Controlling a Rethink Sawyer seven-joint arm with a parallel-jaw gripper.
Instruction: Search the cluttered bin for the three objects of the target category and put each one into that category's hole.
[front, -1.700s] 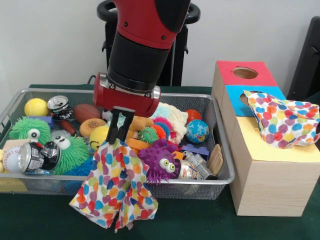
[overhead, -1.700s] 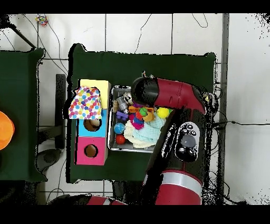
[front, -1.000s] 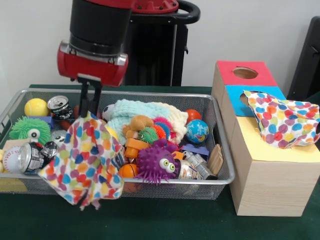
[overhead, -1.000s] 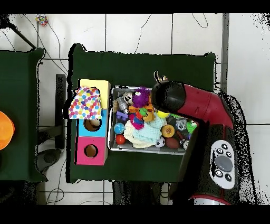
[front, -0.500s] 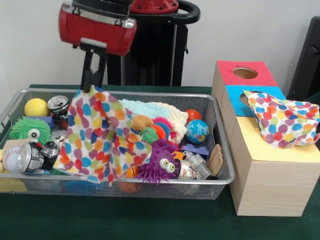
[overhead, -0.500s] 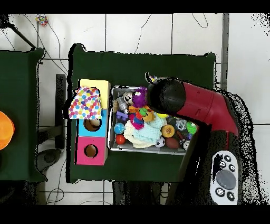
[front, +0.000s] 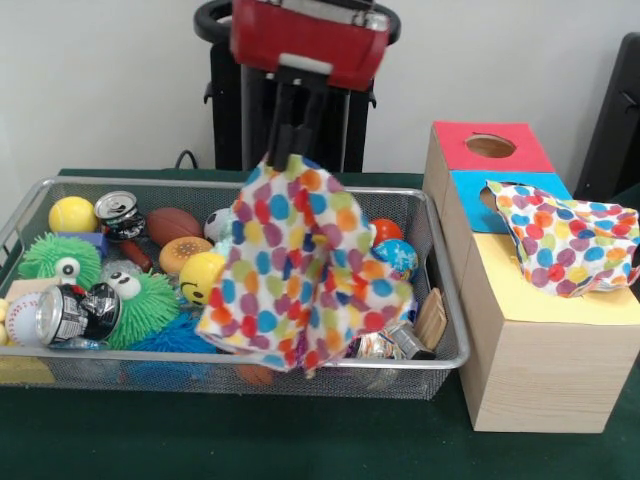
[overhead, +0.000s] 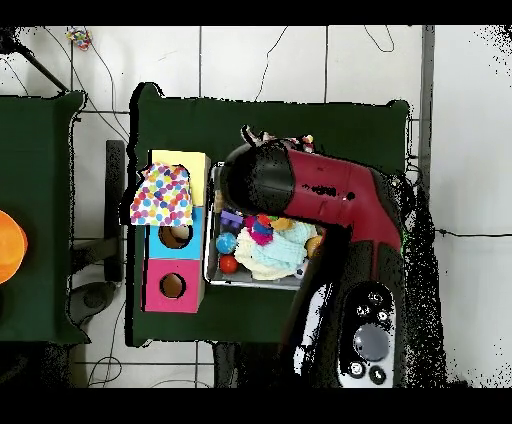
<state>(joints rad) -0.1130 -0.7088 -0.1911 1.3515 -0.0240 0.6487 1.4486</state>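
Note:
My gripper (front: 290, 150) is shut on a white cloth with multicoloured polka dots (front: 300, 275). The cloth hangs from it above the right half of the wire mesh bin (front: 20, 215). A second polka-dot cloth (front: 565, 240) lies on the pale wooden box with the yellow panel (front: 510, 290) and hides its hole. In the overhead view the arm (overhead: 300, 190) covers the gripper and the held cloth. The second cloth (overhead: 162, 195) shows there on the yellow panel (overhead: 180, 160). A pale mint and cream soft cloth (overhead: 275, 258) lies in the bin (overhead: 208, 255).
The bin holds green spiky toys (front: 150, 300), crushed cans (front: 75, 312), a yellow ball (front: 72, 213), a football (front: 172, 222), a smiley ball (front: 203, 272) and a globe ball (front: 400, 258). The blue-panelled box's cutout (front: 490, 197) and the red-panelled box's cutout (front: 490, 146) are beyond the yellow panel.
The gripper has risen and moved to the picture's right in the front view, carrying the polka-dot cloth from the bin's left part to over its right half.

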